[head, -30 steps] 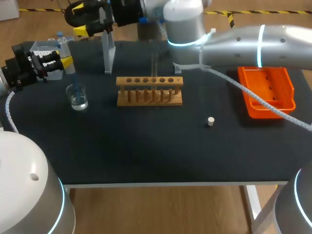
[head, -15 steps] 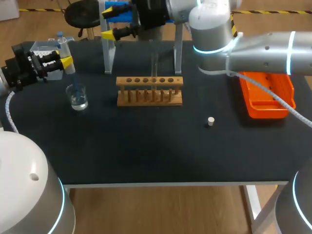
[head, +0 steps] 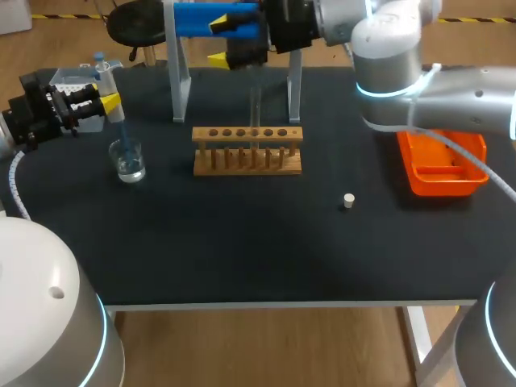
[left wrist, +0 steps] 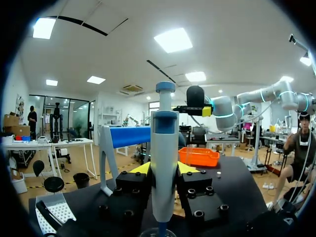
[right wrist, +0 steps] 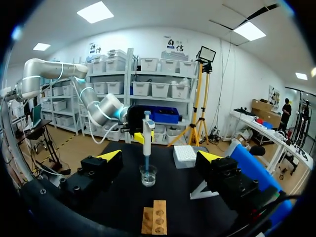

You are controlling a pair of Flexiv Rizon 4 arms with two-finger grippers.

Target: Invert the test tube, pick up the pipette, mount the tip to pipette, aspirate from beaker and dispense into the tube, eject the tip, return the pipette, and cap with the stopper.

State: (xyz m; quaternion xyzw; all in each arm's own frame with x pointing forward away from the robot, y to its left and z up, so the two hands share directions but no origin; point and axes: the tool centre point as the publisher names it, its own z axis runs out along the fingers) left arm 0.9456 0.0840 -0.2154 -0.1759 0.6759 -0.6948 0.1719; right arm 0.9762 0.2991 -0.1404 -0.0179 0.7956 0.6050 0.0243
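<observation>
Now clamped tight with the left gripper [left wrist: 164,168]: both yellow-tipped fingers pressed on the two sides of the grey and white plastic pipette with the blue top [left wrist: 164,143], held with that blue top up. Right under that hand, a small clear glass beaker with a little water [head: 128,161], and the thin bluish tip of the pipette pointing down into it. Cannot tell if the tip touches the water. Just beside the left gripper, on its outer side, a white box of pipette tips [head: 68,81]. Up high over the far side of the table, the right gripper [head: 220,42], with its two fingers wide apart and nothing between them. Just beside that hand, a grey stand with a blue bar on top [head: 175,81]. Below the right gripper and nearer the front of the table, a brown wooden rack with a row of round holes [head: 247,150], and standing up in it a thin clear glass test tube [head: 255,101]. Well apart from both hands, a small white stopper [head: 348,201] lying alone on the black table [head: 242,250]. Far off from the left gripper, past the stopper, an orange plastic tray [head: 442,165].
</observation>
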